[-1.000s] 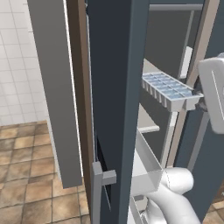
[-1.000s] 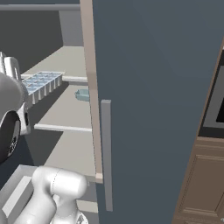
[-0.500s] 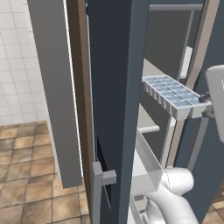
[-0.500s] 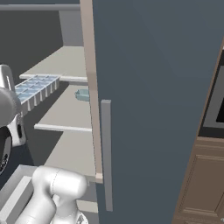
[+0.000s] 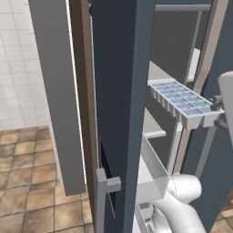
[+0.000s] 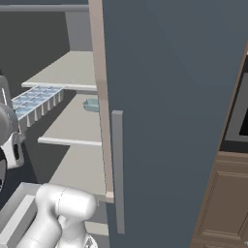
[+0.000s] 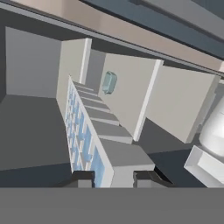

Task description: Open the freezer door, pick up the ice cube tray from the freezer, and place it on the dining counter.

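nearest the cameras, at the bottom of the hand view, the gripper (image 7: 113,177) has its two dark fingertips set either side of the near end of the ice cube tray (image 7: 89,135), closed on its short edge and holding it. the tray runs away from the hand into the freezer (image 7: 35,109), its pale-blue cells turned sideways in that rolled view.

in the left base view the ice cube tray (image 5: 184,103) hangs level in the air, held at its right end, clear of the shelves and out in front of the freezer opening. compared with a second ago it sits lower and further right in that view, so it has come out toward the robot; in the right base view the ice cube tray (image 6: 35,100) has likewise slid left and down, away from the shelves.

just left of it in the left base view stands the freezer door (image 5: 119,104), swung open and seen edge-on, with its grey bar handle (image 5: 103,195) near the bottom and a white door bin (image 5: 152,175) on its inner side.

further back, the grey shelves (image 6: 72,121) lie bare except for a small pale-teal container (image 6: 90,104) on the middle one, probably toward the back. the wider slate-blue door (image 6: 169,97) stands shut to the right. no writing can be read anywhere.
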